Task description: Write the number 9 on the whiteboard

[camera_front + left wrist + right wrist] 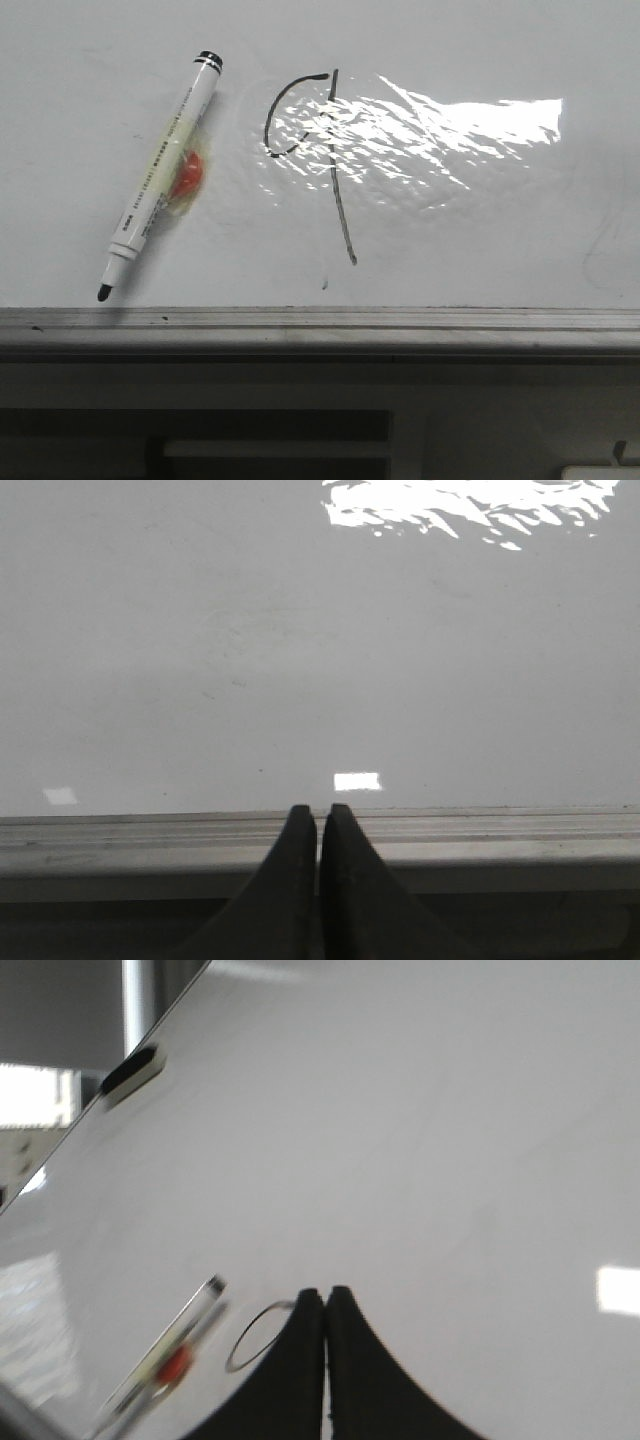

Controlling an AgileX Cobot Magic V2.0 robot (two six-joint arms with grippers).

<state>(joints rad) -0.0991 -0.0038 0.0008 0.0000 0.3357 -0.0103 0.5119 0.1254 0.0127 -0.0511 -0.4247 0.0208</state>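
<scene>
The whiteboard [480, 230] fills the front view, with a wrinkled shiny film patch and a grey ledge [320, 328] along its near edge. The number 9 [335, 170] is drawn on it in thin black marker, an open loop joined to a long slanted stem. A white marker pen [165, 170] with a black cap end and bare tip lies on the board, left of the figure. My left gripper [318, 810] is shut and empty over the ledge [480, 845]. My right gripper [326, 1292] is shut and empty above the board; the loop [255, 1340] and the pen [170, 1365] show beside its fingers.
An orange and yellow sticky patch [186, 175] lies under the pen's middle. A tiny dark speck [324, 284] sits near the stem's foot. A dark clip [132, 1070] sits on the board's far edge in the right wrist view. Below the ledge is a dark frame.
</scene>
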